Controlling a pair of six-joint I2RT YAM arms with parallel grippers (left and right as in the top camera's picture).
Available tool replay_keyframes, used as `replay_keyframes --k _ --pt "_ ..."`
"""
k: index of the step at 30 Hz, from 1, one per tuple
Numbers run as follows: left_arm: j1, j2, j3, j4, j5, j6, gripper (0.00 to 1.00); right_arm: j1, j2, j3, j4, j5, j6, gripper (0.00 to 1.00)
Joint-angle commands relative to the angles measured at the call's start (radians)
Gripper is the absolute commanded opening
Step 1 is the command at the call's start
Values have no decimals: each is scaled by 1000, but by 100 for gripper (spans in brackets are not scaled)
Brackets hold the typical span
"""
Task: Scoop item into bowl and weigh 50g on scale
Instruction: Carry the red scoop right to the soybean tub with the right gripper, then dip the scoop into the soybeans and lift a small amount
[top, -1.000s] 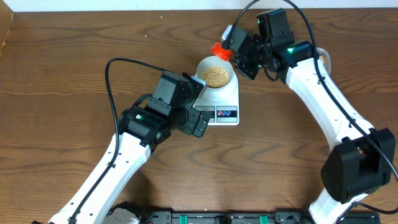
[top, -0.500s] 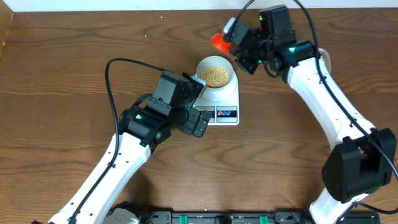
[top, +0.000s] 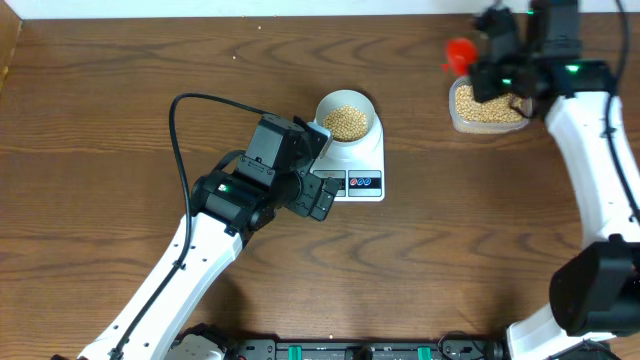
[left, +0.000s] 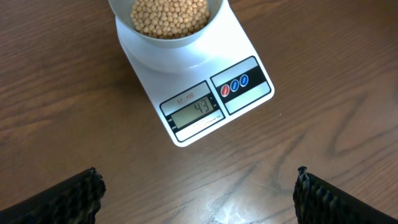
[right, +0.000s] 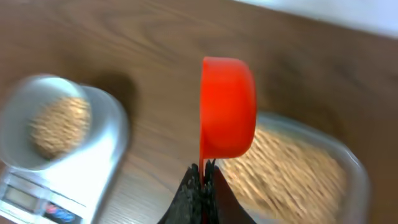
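My left arm (top: 185, 265) reaches in from the near edge toward the middle, elbow bent, wrist pointing down. My left claw (left: 198, 196) is spread wide, its 2 black fingertips (left: 81, 196) showing only at the lower corners of the wrist view, gripping nothing. My right arm (top: 600, 170) stretches up to the far right corner. My right claw (right: 201, 190) is pinched tight on the handle of a red scoop (right: 227, 115).

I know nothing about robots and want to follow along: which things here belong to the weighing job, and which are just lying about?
Part of the job: beans, bowl, scale, red scoop in the right gripper, clear tub of beans.
Just lying about: nothing; the looping black cables belong to my arms.
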Motion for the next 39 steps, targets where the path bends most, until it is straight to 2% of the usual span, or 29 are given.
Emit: replay_keyframes --k 1,15,39 --pt "3 -2 -8 -2 -13 6 99 -39 -12 13 -58 166 -16 1" --pt "3 -2 -8 -2 -13 6 99 -88 68 7 -77 212 -17 1" --pt "3 -2 -8 -2 -13 6 99 -49 246 6 -35 -27 35 1"
